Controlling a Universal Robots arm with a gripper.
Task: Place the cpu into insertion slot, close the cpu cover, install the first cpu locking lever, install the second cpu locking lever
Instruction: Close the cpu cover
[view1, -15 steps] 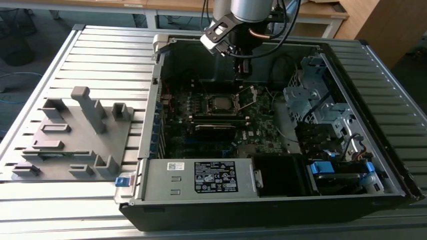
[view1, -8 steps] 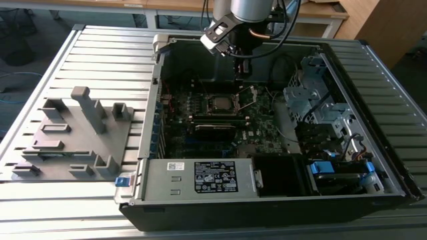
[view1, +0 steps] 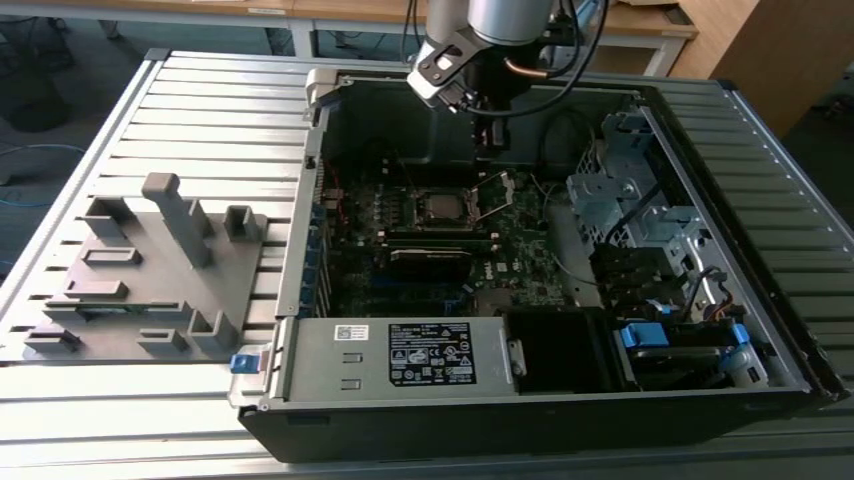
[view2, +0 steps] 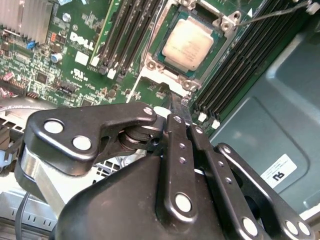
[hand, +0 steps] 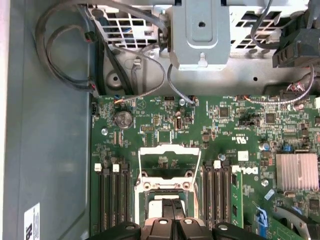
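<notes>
The cpu (view2: 187, 46), a small silver-grey square, lies flat in the insertion slot (view2: 161, 75) on the green motherboard; in the exterior view the cpu (view1: 438, 206) sits at the board's middle. The cpu cover (hand: 170, 151), a thin silver frame, stands swung open beside the slot, also seen as the cpu cover (view1: 497, 196) tilted up. A thin wire locking lever (view2: 265, 15) sticks out, unlatched. My gripper (view2: 177, 102) hangs above the slot's edge, fingers pressed together and holding nothing. From outside, the gripper (view1: 489, 146) hovers over the case's far part.
Black memory sticks (view2: 125, 35) flank the slot on both sides. A silver heatsink (hand: 297, 171), cables (hand: 75, 50) and a drive cage (view1: 627, 190) crowd the open case (view1: 534, 400). A grey fixture block (view1: 147, 270) stands on the slatted table at the exterior view's left.
</notes>
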